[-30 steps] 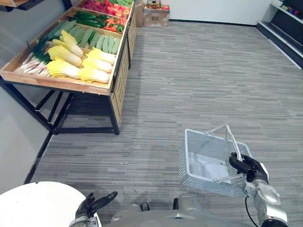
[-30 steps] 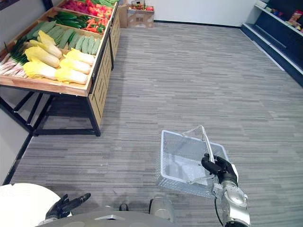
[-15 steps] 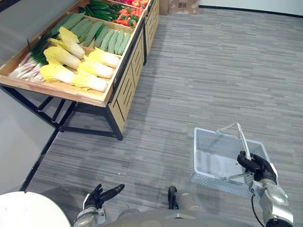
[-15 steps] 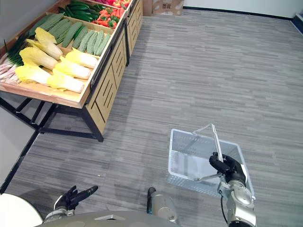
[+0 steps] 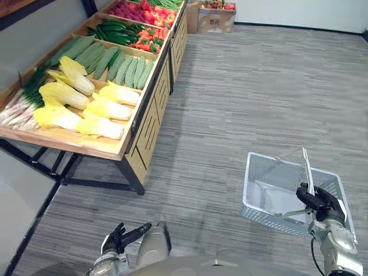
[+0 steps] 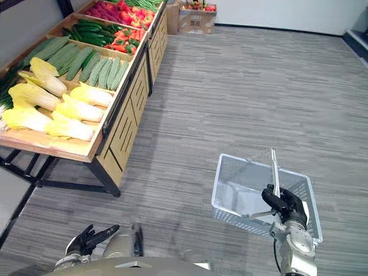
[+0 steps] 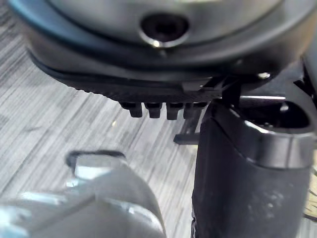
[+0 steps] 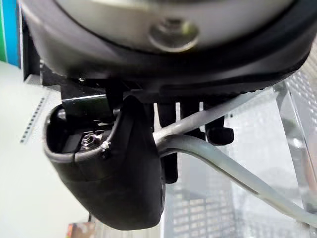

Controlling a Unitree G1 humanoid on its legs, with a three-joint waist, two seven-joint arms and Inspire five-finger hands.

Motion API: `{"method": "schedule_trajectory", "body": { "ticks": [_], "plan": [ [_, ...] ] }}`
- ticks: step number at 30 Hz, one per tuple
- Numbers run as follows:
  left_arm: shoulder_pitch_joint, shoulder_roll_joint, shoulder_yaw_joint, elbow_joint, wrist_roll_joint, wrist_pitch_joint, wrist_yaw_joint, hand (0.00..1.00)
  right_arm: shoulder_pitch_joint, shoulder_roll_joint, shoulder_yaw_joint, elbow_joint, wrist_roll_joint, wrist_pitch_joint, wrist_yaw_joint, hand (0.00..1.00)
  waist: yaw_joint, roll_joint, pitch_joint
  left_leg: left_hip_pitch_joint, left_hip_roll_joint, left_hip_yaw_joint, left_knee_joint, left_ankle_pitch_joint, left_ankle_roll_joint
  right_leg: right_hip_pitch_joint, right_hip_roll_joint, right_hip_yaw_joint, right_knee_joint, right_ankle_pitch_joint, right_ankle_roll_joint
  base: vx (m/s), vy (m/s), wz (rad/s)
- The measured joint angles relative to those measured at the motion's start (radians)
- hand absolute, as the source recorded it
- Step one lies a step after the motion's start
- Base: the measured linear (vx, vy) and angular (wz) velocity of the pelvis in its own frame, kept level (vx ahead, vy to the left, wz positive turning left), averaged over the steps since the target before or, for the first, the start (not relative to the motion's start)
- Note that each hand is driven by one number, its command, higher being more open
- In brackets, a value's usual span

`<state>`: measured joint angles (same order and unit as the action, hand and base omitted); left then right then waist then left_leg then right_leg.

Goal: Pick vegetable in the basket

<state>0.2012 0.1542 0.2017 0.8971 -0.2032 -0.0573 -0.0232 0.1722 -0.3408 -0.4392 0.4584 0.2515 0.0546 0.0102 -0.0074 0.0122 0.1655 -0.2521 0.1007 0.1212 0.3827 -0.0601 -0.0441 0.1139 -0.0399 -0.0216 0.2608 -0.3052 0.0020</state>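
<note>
At far left, on the wooden worktop, yellow cabbages lie with their long axes across the tray, green vegetables beyond them. Low in the head views, the left hand hangs empty, fingers nearly straight; it is the nearer hand, the vegetables ahead and to its left, well apart. Rightward, the right hand has its fingers curled round the handle of the empty wire basket.

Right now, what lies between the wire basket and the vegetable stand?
Bare grey floor separates the basket from the stand, as both eye views show.
</note>
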Motion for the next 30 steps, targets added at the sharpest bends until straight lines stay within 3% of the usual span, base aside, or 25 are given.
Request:
{"method": "schedule_trajectory", "body": {
  "ticks": [2,3,4,5,11,16,17,20,21,22,23,24,25,27,28,30],
  "plan": [
    [0.002,0.011,0.010,0.000,0.000,-0.003,0.005,1.00,0.003,0.002,0.002,0.000,0.002,0.000,0.007,0.00,-0.008,-0.009,-0.003,-0.008,-0.037,0.013,0.018,-0.035,0.018,0.010,-0.036,0.016,-0.024,0.005,0.013,0.40,0.227,-0.14],
    [-0.003,0.014,0.019,0.001,0.000,-0.004,0.005,1.00,-0.005,-0.001,0.005,0.009,-0.001,0.002,0.007,0.00,-0.005,-0.005,-0.003,-0.024,-0.037,0.023,0.082,-0.060,0.051,0.021,-0.046,0.044,-0.040,0.013,0.029,0.35,0.203,-0.10],
    [-0.003,0.015,0.028,0.003,0.000,-0.004,0.004,1.00,-0.006,-0.001,0.013,0.011,-0.002,0.004,0.009,0.00,-0.002,-0.006,-0.004,-0.022,-0.037,0.029,0.099,-0.071,0.058,0.030,-0.048,0.057,-0.045,0.014,0.031,0.33,0.196,-0.32],
    [-0.002,0.014,0.041,0.007,0.000,-0.004,0.002,1.00,-0.011,-0.003,0.032,0.011,-0.013,0.004,0.018,0.00,0.005,-0.008,-0.005,-0.012,-0.037,0.045,0.121,-0.091,0.064,0.042,-0.059,0.088,-0.054,0.029,0.054,0.18,0.091,-0.33],
    [0.000,0.007,0.047,0.019,0.005,-0.005,-0.004,1.00,-0.070,-0.013,0.111,0.011,-0.021,0.004,0.045,0.00,0.029,-0.013,-0.030,0.039,-0.023,0.149,0.099,-0.169,0.061,0.001,-0.083,0.223,-0.046,0.062,0.108,0.18,0.129,-0.68],
    [0.003,0.001,0.029,0.014,0.002,-0.005,-0.002,1.00,-0.063,-0.015,0.117,0.017,-0.036,0.004,0.041,0.00,0.022,-0.031,-0.061,0.128,-0.068,0.183,-0.018,-0.167,0.074,-0.105,-0.090,0.243,0.203,0.081,0.143,0.14,0.076,-0.17],
    [0.002,0.003,0.020,0.008,0.000,-0.005,-0.001,1.00,-0.060,-0.014,0.117,0.017,-0.042,0.004,0.040,0.00,0.015,-0.035,-0.064,0.149,-0.081,0.181,-0.037,-0.166,0.082,-0.142,-0.090,0.240,0.301,0.101,0.169,0.14,0.071,0.23],
    [0.003,0.004,-0.002,0.001,0.000,-0.005,-0.001,1.00,-0.048,-0.014,0.122,0.018,-0.054,0.005,0.031,0.00,0.004,-0.038,-0.063,0.209,-0.096,0.167,-0.065,-0.177,0.101,-0.205,-0.091,0.197,0.481,0.208,0.181,0.15,0.069,0.24],
    [0.006,0.008,-0.001,-0.003,0.000,-0.005,0.002,1.00,-0.039,-0.013,0.131,0.018,-0.061,0.005,0.030,0.00,0.005,-0.038,-0.063,0.240,-0.097,0.162,-0.088,-0.178,0.104,-0.219,-0.102,0.150,0.529,0.262,0.178,0.16,0.065,0.09],
    [0.006,0.012,0.000,-0.004,-0.001,-0.005,0.003,1.00,-0.037,-0.013,0.135,0.018,-0.060,0.005,0.030,0.00,0.004,-0.040,-0.061,0.258,-0.096,0.159,-0.101,-0.180,0.106,-0.227,-0.109,0.127,0.560,0.274,0.175,0.18,0.034,0.04],
    [0.005,0.024,0.000,-0.004,-0.002,-0.004,0.006,1.00,-0.039,-0.009,0.137,0.018,-0.060,0.005,0.030,0.00,0.005,-0.046,-0.061,0.288,-0.096,0.158,-0.122,-0.181,0.109,-0.255,-0.128,0.079,0.631,0.241,0.140,0.16,-0.015,-0.02],
    [0.007,0.033,0.000,-0.004,-0.008,-0.004,0.011,1.00,-0.040,-0.010,0.135,0.018,-0.060,0.004,0.030,0.00,0.003,-0.046,-0.061,0.314,-0.093,0.157,-0.144,-0.181,0.109,-0.296,-0.135,0.026,0.686,0.166,0.094,0.14,-0.045,-0.01],
    [0.007,0.038,0.000,-0.004,-0.020,-0.004,0.011,1.00,-0.039,-0.010,0.133,0.018,-0.059,0.004,0.028,0.00,0.000,-0.045,-0.060,0.324,-0.088,0.153,-0.152,-0.181,0.109,-0.319,-0.133,0.002,0.701,0.134,0.086,0.11,-0.082,0.04],
    [0.001,0.049,0.001,-0.004,-0.026,-0.003,0.011,1.00,-0.040,-0.010,0.129,0.018,-0.059,0.004,0.028,0.00,-0.006,-0.042,-0.049,0.362,-0.075,0.147,-0.175,-0.182,0.107,-0.368,-0.125,-0.052,0.657,0.079,0.060,0.12,-0.108,0.11],
    [0.006,0.047,0.002,0.006,-0.026,0.003,0.019,1.00,-0.040,-0.010,0.126,0.018,-0.058,0.004,0.028,0.00,-0.018,-0.033,-0.042,0.381,-0.061,0.138,-0.183,-0.182,0.106,-0.391,-0.108,-0.061,0.566,0.066,0.038,0.11,-0.127,0.22],
    [0.005,0.046,0.001,0.016,-0.025,0.003,0.022,1.00,-0.040,-0.010,0.109,0.018,-0.049,0.004,0.027,0.00,-0.031,-0.012,-0.027,0.397,-0.025,0.125,-0.184,-0.195,0.075,-0.419,-0.076,-0.052,0.363,0.076,0.052,0.17,-0.226,0.29]
  ]
}}
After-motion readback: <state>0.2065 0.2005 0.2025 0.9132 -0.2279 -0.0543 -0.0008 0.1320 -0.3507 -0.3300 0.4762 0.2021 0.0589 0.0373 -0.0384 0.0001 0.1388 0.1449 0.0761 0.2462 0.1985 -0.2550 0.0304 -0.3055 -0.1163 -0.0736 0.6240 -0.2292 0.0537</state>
